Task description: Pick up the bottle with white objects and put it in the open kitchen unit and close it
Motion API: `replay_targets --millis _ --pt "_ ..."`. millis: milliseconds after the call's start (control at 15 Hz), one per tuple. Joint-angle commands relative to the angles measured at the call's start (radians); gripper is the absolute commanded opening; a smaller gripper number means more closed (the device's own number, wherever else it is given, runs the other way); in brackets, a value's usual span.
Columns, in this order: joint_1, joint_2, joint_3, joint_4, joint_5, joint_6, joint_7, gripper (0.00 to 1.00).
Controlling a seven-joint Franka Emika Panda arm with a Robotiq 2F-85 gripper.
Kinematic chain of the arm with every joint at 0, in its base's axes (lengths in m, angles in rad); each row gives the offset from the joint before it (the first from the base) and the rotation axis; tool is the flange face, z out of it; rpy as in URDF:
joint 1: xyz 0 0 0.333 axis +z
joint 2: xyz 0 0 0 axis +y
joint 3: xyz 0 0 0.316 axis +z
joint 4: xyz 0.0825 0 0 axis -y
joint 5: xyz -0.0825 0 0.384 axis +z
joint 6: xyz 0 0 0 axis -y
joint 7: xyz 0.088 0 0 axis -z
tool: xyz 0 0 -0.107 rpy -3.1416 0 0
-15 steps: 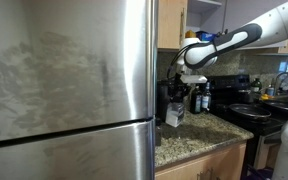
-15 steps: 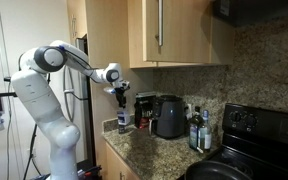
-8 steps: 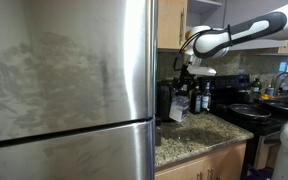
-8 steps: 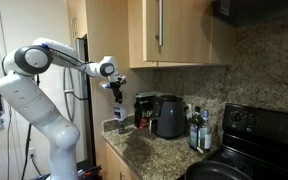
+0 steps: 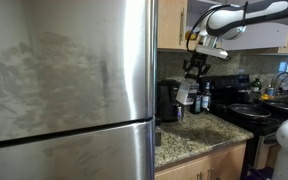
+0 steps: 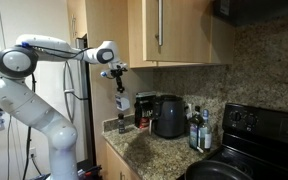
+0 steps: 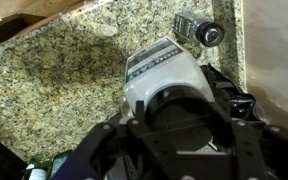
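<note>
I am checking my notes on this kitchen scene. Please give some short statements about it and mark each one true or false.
1. The gripper holds the pale bottle above the granite countertop. True.
2. The pale bottle is already inside the wall cabinet. False: it hangs in the gripper, below the cabinet.
3. A dark coffee maker stands on the countertop. True.
4. The fridge is white. False: it is stainless steel.
</note>
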Motion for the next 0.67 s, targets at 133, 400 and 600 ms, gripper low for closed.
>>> replay_targets --millis 133,400,600 --pt "-0.041 0.003 0.034 -0.01 -0.005 -0.013 0.008 0.37" --pt "-0.096 -0.078 0.013 0.074 0.006 -0.059 0.163 0.37" --pt "-0.141 -0.152 -0.012 0.159 0.011 -0.133 0.263 0.37"
